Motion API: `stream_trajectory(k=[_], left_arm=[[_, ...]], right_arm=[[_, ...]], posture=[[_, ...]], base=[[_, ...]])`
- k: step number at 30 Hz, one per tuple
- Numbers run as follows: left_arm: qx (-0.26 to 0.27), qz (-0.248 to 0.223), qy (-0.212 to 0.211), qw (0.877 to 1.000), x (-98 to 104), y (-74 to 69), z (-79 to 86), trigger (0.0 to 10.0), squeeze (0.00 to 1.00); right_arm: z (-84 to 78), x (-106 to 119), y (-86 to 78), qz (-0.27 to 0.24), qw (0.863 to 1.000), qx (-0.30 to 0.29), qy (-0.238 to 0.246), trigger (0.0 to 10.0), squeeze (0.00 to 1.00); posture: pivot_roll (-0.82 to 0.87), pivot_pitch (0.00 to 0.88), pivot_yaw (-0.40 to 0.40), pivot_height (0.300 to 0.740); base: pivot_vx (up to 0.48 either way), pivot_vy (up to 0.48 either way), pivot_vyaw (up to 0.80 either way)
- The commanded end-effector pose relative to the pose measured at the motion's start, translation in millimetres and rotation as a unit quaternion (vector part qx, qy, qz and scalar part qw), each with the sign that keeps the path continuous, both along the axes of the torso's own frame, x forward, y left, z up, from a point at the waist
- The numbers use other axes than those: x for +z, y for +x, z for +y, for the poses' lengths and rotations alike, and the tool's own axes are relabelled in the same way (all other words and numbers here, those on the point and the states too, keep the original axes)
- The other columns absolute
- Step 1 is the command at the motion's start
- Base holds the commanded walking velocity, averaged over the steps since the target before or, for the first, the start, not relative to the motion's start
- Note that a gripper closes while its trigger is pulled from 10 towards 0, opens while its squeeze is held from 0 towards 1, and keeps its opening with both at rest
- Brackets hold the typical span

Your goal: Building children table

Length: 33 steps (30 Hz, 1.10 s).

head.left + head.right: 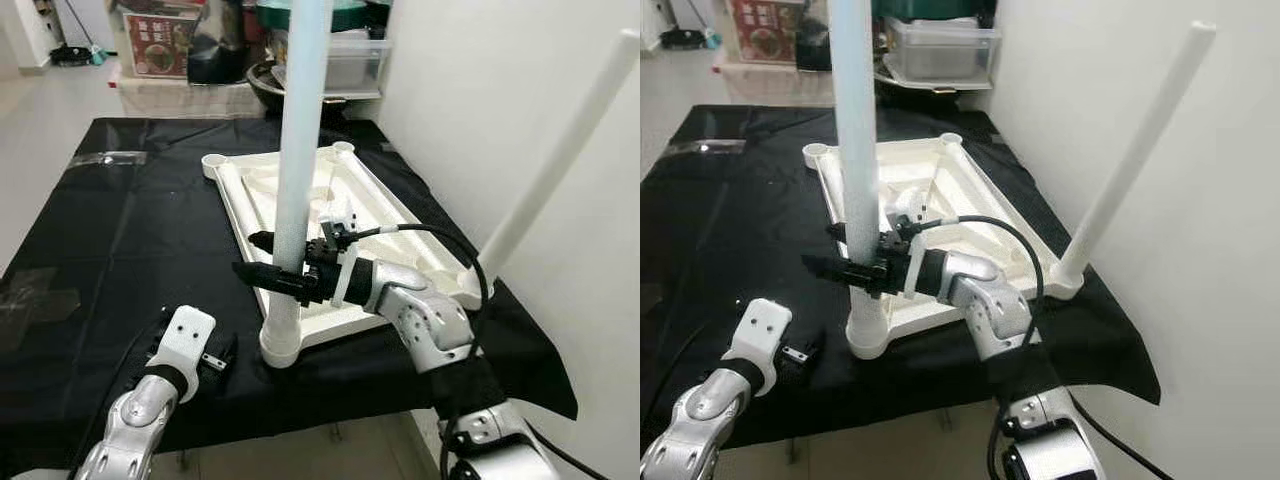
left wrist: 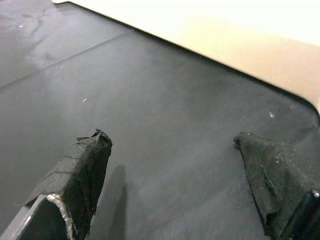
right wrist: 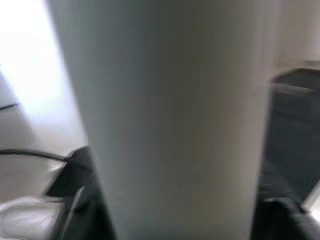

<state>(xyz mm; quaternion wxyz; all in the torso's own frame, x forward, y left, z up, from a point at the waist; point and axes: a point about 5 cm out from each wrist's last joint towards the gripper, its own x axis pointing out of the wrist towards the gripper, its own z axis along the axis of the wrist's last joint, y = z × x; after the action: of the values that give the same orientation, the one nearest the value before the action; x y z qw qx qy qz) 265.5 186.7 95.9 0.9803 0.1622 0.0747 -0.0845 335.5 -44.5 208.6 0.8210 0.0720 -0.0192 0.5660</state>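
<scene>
Your right gripper (image 1: 268, 262) squeezed the tall white plastic table leg (image 1: 298, 180) standing in the near corner of the white upside-down tabletop (image 1: 372, 205) | left gripper (image 2: 175, 170) fingers apart over the black cloth (image 1: 120, 240) | pull sideways and the leg could tip out.

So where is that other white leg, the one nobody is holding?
The free white leg stands tilted in the near right corner socket of the upturned tabletop, beside the wall, right of the leg gripped by the right end effector.

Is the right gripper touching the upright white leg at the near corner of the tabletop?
Touching. In the left eye view the right gripper has its black fingers clamped around the white leg.
</scene>
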Motion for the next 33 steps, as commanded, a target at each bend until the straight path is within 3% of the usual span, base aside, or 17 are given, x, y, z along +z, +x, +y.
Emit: stream_trajectory(k=[1,5,7,9,12,15,17,18,19,20,21,22,23,28,29,31,33], left_arm=[[-0.004,0.008,0.001,1.000,-3.8,-2.5,-2.1,10.0,0.00],[-0.004,0.011,0.001,1.000,-5.6,-3.8,-2.3,10.0,0.00],[-0.007,0.013,-0.001,1.000,-7.0,-5.0,-3.8,10.0,0.00],[-0.009,0.015,-0.001,1.000,-7.5,-5.2,-5.1,10.0,0.00],[-0.010,0.015,-0.001,1.000,-7.5,-5.0,-5.3,10.0,0.00],[-0.013,0.016,0.000,1.000,-7.6,-3.5,-4.9,10.0,0.00],[-0.014,0.016,0.000,1.000,-7.6,-3.3,-4.8,10.0,0.00],[-0.016,0.016,-0.001,1.000,-7.9,-2.8,-5.9,10.0,0.00],[-0.019,0.017,-0.001,1.000,-8.0,-2.0,-7.4,10.0,0.00],[-0.019,0.017,-0.001,1.000,-8.0,-2.0,-7.4,10.0,0.00],[-0.021,0.017,-0.002,1.000,-8.0,-1.4,-8.5,10.0,0.00],[-0.022,0.017,-0.002,1.000,-7.8,-0.6,-8.9,10.0,0.00],[-0.022,0.017,-0.002,1.000,-7.8,-0.6,-8.9,10.0,0.00],[-0.016,0.014,0.001,1.000,-6.0,2.2,-1.8,10.0,0.00],[-0.015,0.014,0.002,1.000,-6.1,2.7,-0.5,10.0,0.00],[-0.013,0.013,0.002,1.000,-6.1,3.8,-0.6,10.0,0.00],[-0.012,0.012,0.001,1.000,-5.8,4.0,-1.2,10.0,0.00]], right_arm=[[-13.9,-12.9,18.7,0.027,0.991,-0.131,-0.024,0.0,0.00],[-41.1,-31.8,33.5,0.070,0.948,-0.304,-0.064,0.0,0.00],[-84.4,-52.5,34.6,0.106,0.863,-0.484,-0.100,0.0,0.00],[-112.0,-60.9,25.7,0.104,0.809,-0.569,-0.109,0.0,0.00],[-123.3,-61.3,18.5,0.094,0.782,-0.606,-0.111,0.0,0.00],[-130.9,-53.4,-1.8,0.088,0.729,-0.671,-0.099,0.0,0.00],[-130.0,-51.9,-4.2,0.087,0.722,-0.680,-0.094,0.0,0.00],[-117.7,-48.8,-4.8,0.097,0.742,-0.658,-0.083,10.0,0.00],[-101.6,-41.0,-3.4,0.086,0.779,-0.619,-0.059,10.0,0.00],[-101.6,-41.0,-3.4,0.086,0.779,-0.619,-0.059,10.0,0.00],[-90.2,-35.2,-3.2,0.077,0.803,-0.589,-0.042,10.0,0.00],[-83.8,-29.0,-1.9,0.074,0.819,-0.568,-0.020,10.0,1.00],[-83.8,-29.0,-1.9,0.074,0.819,-0.568,-0.020,10.0,1.00],[-75.1,4.0,12.2,0.052,0.889,-0.454,0.028,10.0,0.96],[-73.0,11.8,13.2,0.039,0.925,-0.376,0.038,10.0,0.00],[-72.7,15.7,5.4,-0.014,0.977,-0.213,0.018,10.0,0.00],[-72.7,13.0,0.7,-0.017,0.989,-0.148,0.012,10.0,0.00]], posture=[[0.15,0.000,-0.132,0.740],[0.14,0.000,-0.126,0.740],[0.13,0.000,-0.116,0.740],[0.13,0.000,-0.112,0.740],[0.12,0.000,-0.109,0.740],[0.11,0.000,-0.097,0.740],[0.11,0.000,-0.097,0.740],[0.10,0.000,-0.084,0.740],[0.10,0.000,-0.081,0.740],[0.10,0.000,-0.081,0.740],[0.10,0.000,-0.081,0.740],[0.10,0.000,-0.083,0.740],[0.10,0.000,-0.083,0.740],[0.11,0.000,-0.094,0.740],[0.11,0.000,-0.098,0.740],[0.13,0.000,-0.110,0.740],[0.13,0.000,-0.114,0.740]], base=[[0.000,0.000,0.00],[0.000,0.000,0.00],[0.000,0.000,0.00],[0.000,0.000,0.00],[0.000,0.000,0.00],[0.000,0.000,0.00],[0.000,0.000,0.00],[0.000,0.000,0.00],[0.000,0.000,0.00],[0.000,0.000,0.00],[0.000,0.000,0.00],[0.000,0.000,0.00],[0.000,0.000,0.00],[0.000,0.000,0.00],[0.000,0.000,0.00],[0.000,0.000,0.00],[0.000,0.000,0.00]])
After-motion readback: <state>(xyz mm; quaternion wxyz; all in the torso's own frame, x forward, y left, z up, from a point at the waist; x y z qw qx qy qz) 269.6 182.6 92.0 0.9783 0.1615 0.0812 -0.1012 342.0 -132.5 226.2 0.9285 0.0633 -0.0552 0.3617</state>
